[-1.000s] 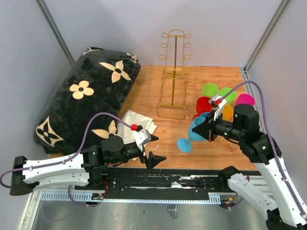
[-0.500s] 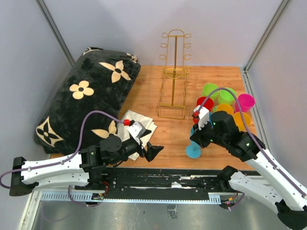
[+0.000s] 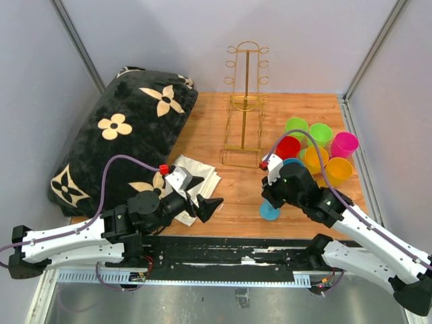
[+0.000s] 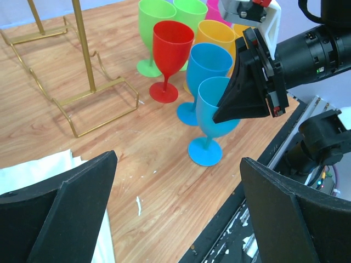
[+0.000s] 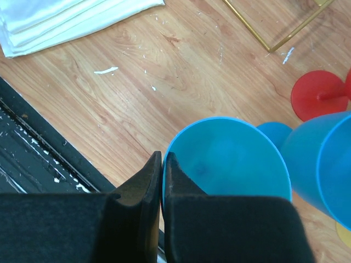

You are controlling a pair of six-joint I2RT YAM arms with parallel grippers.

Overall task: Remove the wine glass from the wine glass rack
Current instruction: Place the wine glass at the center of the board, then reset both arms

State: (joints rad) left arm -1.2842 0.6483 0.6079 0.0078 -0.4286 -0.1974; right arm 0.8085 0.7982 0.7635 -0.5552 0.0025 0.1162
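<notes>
The right claw [image 5: 163, 161] pinches the rim of the blue wine glass [image 4: 207, 107], off the wine glass rack [image 3: 246, 101] and apparently standing on the tabletop [image 3: 209, 135] before it; letting go looks next, while the left claw [image 4: 178, 160] hangs spread wide

The light wooden table top [image 3: 223, 135] is covered from a fixed station above and behind the arm bases, directed downward and forward to the grey back wall [image 3: 202, 40]. The left wrist view is taken from low over the near edge, directed rightward across the boards at close range, while the right wrist view is aimed almost straight down at very short range. The light-blue plastic wine glass [image 4: 211, 107], the base of the thin gold wire rack [image 4: 85, 55] and the folded white cloth [image 4: 33, 174] are recorded in all three views.
</notes>
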